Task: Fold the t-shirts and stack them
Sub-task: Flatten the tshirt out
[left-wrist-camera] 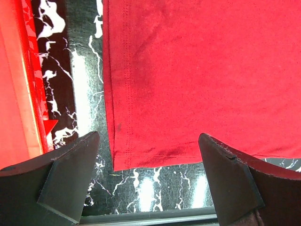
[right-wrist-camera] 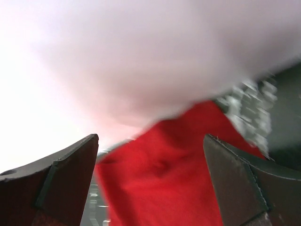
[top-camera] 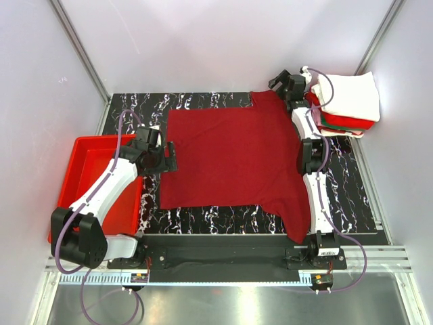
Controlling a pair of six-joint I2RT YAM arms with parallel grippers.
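A dark maroon-red t-shirt (top-camera: pixel 230 156) lies spread flat on the black marbled mat, one sleeve trailing toward the near right. My left gripper (top-camera: pixel 169 157) is open at the shirt's left edge; in the left wrist view (left-wrist-camera: pixel 148 181) it hovers just outside the shirt's hemmed corner (left-wrist-camera: pixel 141 141), holding nothing. My right gripper (top-camera: pixel 279 84) is open at the shirt's far right corner; the right wrist view (right-wrist-camera: pixel 150 183) is blurred and shows red cloth (right-wrist-camera: pixel 164 183) between its fingers, not gripped. A stack of folded t-shirts (top-camera: pixel 346 101), white on top with red and green below, sits at the far right.
A rigid red plastic tray (top-camera: pixel 84 169) stands left of the mat under the left arm, and its edge shows in the left wrist view (left-wrist-camera: pixel 14 94). White walls with metal posts close in the back and sides. The arm bases' rail (top-camera: pixel 223 261) runs along the near edge.
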